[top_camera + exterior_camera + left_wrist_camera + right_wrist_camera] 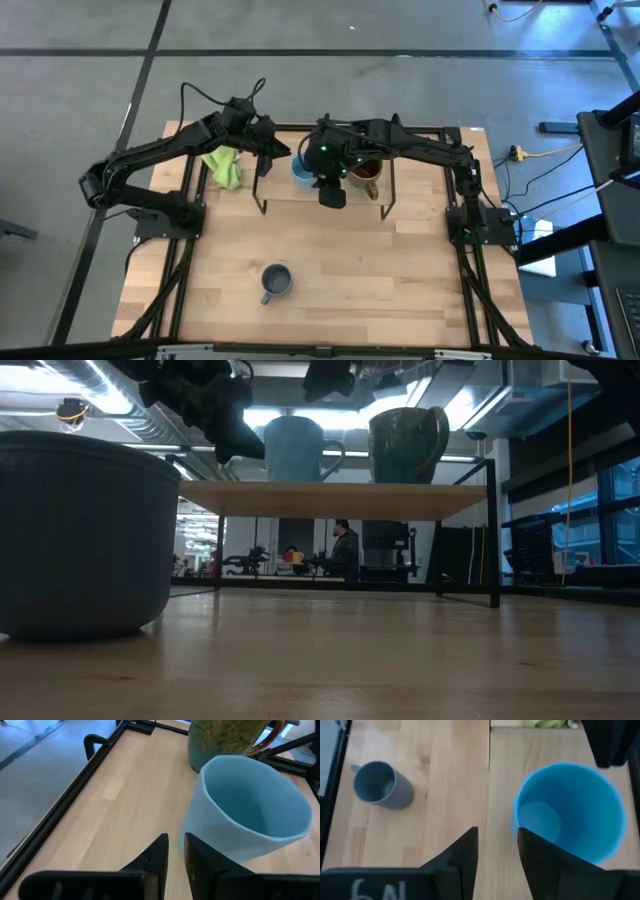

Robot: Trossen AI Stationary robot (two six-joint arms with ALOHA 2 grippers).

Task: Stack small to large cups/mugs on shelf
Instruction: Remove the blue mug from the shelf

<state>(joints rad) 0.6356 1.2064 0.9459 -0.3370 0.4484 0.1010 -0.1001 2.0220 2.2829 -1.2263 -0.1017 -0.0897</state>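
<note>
On the shelf [300, 200] the light sky-blue mug [299, 172] and the brown-olive mug [366, 178] stand upright side by side on their bases. The small grey-blue mug [275, 282] stands on the tabletop near the front edge. My left gripper [176, 847] is at the sky-blue mug's [250, 810] left side, low by its wall, with a narrow empty gap between its fingers. My right gripper [497, 845] hangs open above the shelf's near edge, beside the sky-blue mug's [570, 815] rim, nothing between its fingers. My left gripper comes at the sky-blue mug slanting down from the table's left. The outer side of one finger [205, 860] lies right by the mug's lower wall [200, 827]. I cannot tell whether it touches. The mug stands upright on the shelf.
A green cloth [225, 165] lies on the table left of the shelf. The shelf's thin black legs [494, 530] stand on the tabletop, with open room under the board [330, 500]. Bare wood lies around the grey-blue mug [382, 785]. People show in the room behind.
</note>
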